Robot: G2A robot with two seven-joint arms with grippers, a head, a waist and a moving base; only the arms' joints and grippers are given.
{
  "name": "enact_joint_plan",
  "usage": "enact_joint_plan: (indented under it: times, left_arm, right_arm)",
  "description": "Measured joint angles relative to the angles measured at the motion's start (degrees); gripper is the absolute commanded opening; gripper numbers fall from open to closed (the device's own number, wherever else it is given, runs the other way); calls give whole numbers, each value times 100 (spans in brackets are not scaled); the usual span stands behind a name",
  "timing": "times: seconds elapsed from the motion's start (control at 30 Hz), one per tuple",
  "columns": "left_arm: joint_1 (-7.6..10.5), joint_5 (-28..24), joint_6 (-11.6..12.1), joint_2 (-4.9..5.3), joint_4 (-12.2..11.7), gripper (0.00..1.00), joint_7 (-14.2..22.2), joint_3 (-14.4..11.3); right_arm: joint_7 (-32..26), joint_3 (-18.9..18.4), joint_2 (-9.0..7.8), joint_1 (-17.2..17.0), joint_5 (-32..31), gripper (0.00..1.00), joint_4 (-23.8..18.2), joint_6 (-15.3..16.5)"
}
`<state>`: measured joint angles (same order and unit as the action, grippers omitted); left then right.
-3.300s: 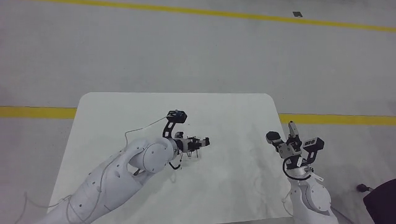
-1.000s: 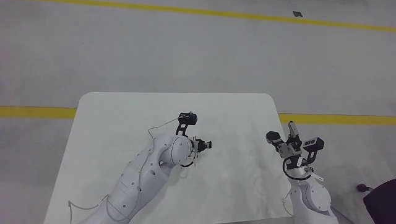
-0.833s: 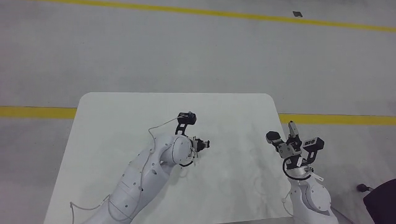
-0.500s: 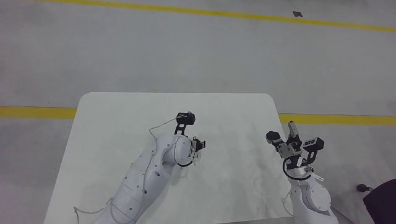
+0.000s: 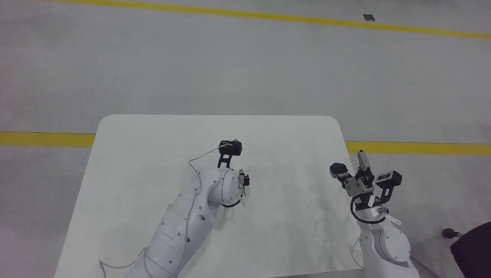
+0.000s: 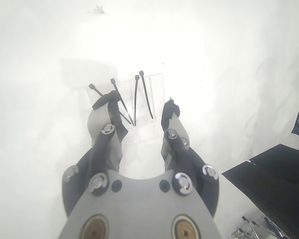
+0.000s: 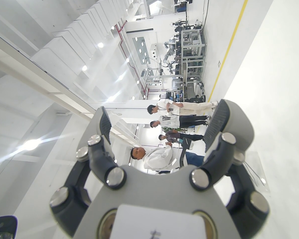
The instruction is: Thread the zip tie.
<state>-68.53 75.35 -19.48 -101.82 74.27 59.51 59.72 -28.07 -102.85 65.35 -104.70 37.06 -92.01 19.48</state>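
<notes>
Four zip ties (image 6: 136,95) lie on a clear tray (image 6: 157,83) beneath the wide-spread left claw (image 6: 140,101).

We log a white table (image 5: 130,155) on a grey floor. One yellow stripe (image 5: 230,12) runs well beyond it; a second stripe (image 5: 46,139) shows either side of it. A small dark speck (image 6: 97,10) lies on the tabletop, and a black panel (image 6: 276,175) stands beside the table.
</notes>
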Motion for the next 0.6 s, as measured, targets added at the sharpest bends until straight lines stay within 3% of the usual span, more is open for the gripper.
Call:
enact_joint_plan:
  times: [0.17, 0.3, 0.6]
  left_arm:
    - [24, 164, 0, -93, -139, 30, -36, 58]
    - [44, 381, 0, -157, -242, 34, -61, 85]
    - [154, 588, 0, -238, -564, 22, -134, 129]
  right_arm:
    - [0, 0, 0, 0, 0, 100, 0, 0]
    - [0, 0, 0, 0, 0, 100, 0, 0]
    - [0, 0, 0, 0, 0, 100, 0, 0]
